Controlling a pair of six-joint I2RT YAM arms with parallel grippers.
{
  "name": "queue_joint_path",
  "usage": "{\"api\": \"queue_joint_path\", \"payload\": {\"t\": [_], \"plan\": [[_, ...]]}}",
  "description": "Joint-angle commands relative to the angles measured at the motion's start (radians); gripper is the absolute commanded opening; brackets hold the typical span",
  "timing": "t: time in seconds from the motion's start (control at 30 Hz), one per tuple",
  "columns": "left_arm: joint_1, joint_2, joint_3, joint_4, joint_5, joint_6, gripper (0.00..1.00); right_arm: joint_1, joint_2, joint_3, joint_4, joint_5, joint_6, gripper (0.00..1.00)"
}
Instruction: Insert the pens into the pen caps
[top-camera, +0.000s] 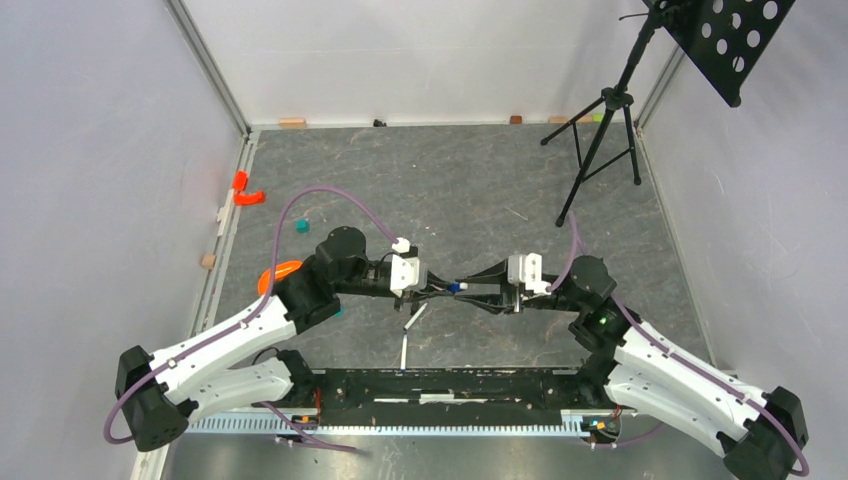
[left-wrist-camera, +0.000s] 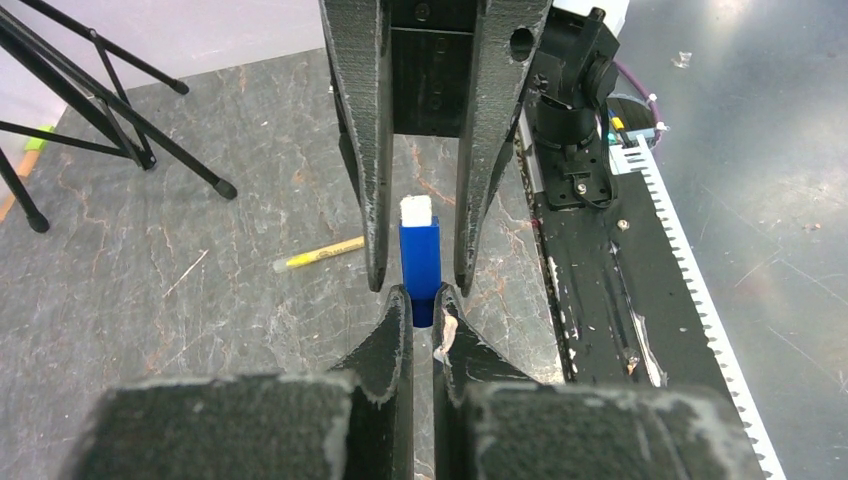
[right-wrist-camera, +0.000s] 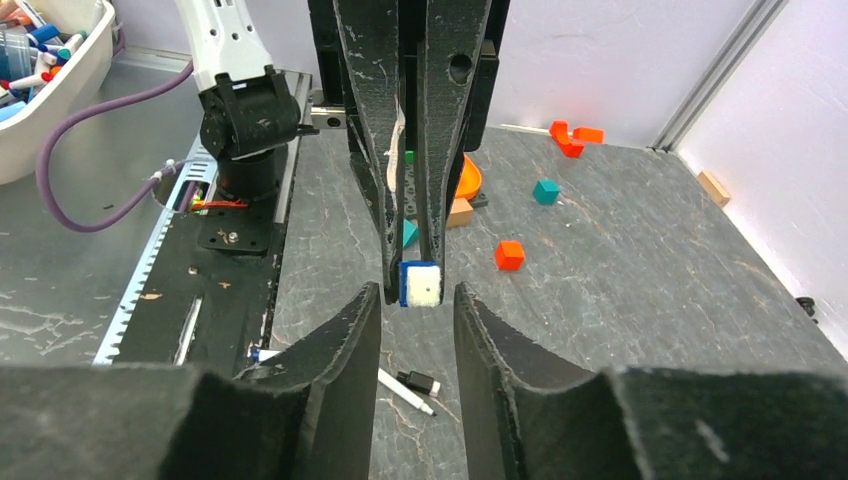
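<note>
My left gripper (left-wrist-camera: 422, 300) is shut on the near end of a bright blue pen cap (left-wrist-camera: 420, 262) that has a white pad on its far end. The cap is held level above the table, pointing at my right gripper (right-wrist-camera: 418, 295). That gripper is open, its fingertips (left-wrist-camera: 375, 250) flanking the cap with small gaps. Both grippers meet mid-table (top-camera: 455, 287). On the table below lie a white pen (right-wrist-camera: 405, 390) with a dark tip, a black pen cap (right-wrist-camera: 418, 382) and another white pen (top-camera: 403, 352). A yellow pen (left-wrist-camera: 320, 254) lies further off.
A black tripod stand (top-camera: 600, 150) stands at the back right. Red (right-wrist-camera: 509, 255) and teal (right-wrist-camera: 545, 191) blocks and an orange dish (top-camera: 280, 272) lie on the left side. A black rail (top-camera: 450, 385) runs along the near edge. A white bin of markers (right-wrist-camera: 50, 70) sits off the table.
</note>
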Motion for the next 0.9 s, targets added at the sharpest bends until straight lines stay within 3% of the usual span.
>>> {"api": "queue_joint_path", "payload": {"t": [0.0,0.13,0.23,0.47,0.67,0.87], "plan": [[0.004,-0.007,0.026,0.022,-0.007,-0.011,0.02,0.007,-0.019,0.049,0.034,-0.024,-0.005,0.4],[0.004,0.0,0.027,0.02,-0.007,-0.012,0.02,0.007,-0.042,0.045,0.051,-0.029,0.004,0.42],[0.004,0.002,0.029,0.018,-0.007,-0.013,0.02,0.007,-0.034,0.048,0.047,-0.036,0.006,0.34],[0.004,0.0,0.029,0.018,-0.01,-0.012,0.02,0.007,0.003,0.053,0.044,-0.052,0.014,0.32],[0.004,-0.002,0.027,0.017,-0.012,-0.01,0.02,0.01,0.017,0.056,0.051,-0.055,0.019,0.24],[0.004,-0.002,0.026,0.014,-0.016,-0.005,0.02,0.012,0.019,0.057,0.058,-0.06,0.027,0.25]]}}
